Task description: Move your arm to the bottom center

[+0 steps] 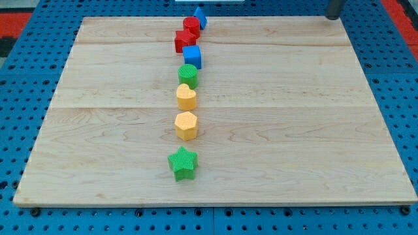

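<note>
1. My tip (334, 17) sits at the view's top right, just off the desk (313, 130), well apart from every block
2. No claw here: a bare rod, holding nothing
3. Come down the clear right side, then curve in below the green star (183, 163)
4. Stay off the block line: yellow hexagon (186, 125), yellow heart (186, 96), green cylinder (188, 74)

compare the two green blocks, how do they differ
The green star has pointed arms; the green cylinder is round.
The green star is nearest the view's bottom in the line of blocks; the green cylinder sits midway up it.
The green star stands apart from the other blocks; the green cylinder sits close between the blue cube and the yellow heart.
Both are the same green and stand on the wooden board.
</note>
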